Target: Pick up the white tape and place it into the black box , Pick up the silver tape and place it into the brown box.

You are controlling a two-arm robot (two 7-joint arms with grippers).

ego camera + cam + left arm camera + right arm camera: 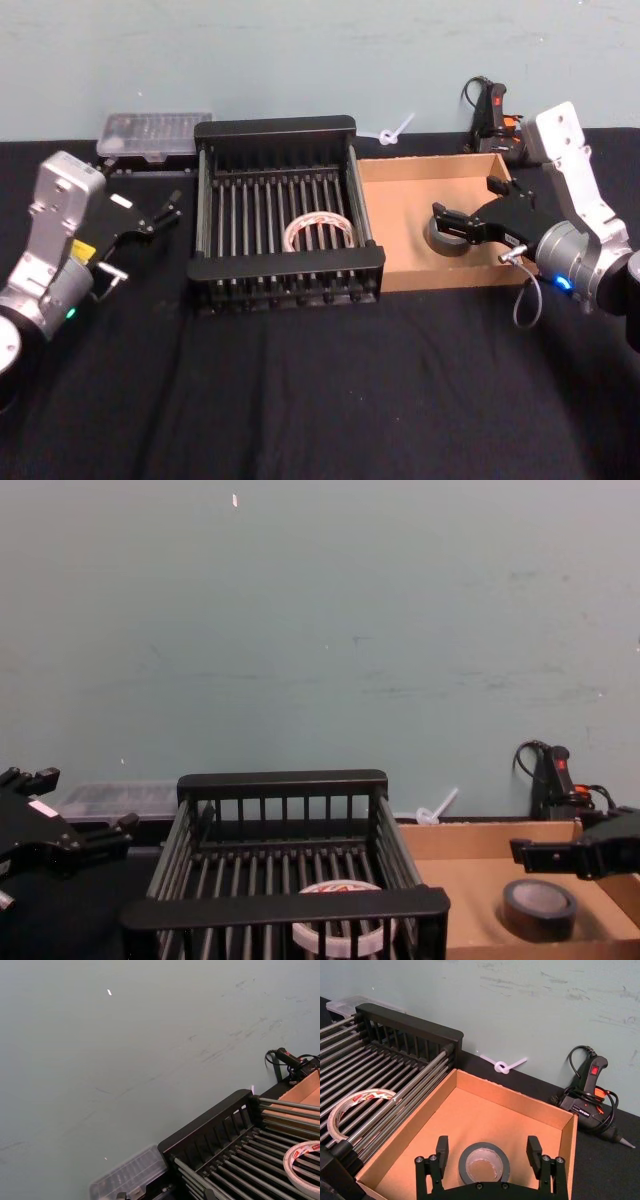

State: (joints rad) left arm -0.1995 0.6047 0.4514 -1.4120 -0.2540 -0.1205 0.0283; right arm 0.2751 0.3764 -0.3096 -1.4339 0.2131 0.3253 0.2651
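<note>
Silver tape (484,1162) is lying flat in the brown box (517,1102), right between the spread fingers of the right tool (490,1160), which is gripping nothing; white tape (318,231) is sitting in the black box (275,128).

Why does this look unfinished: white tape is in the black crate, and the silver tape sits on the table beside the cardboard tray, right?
Not quite. The silver tape lies inside the cardboard tray, on its floor, not on the table; the right wrist view shows it between the open fingers of the right gripper. The white tape is in the black crate, as you say.
</note>
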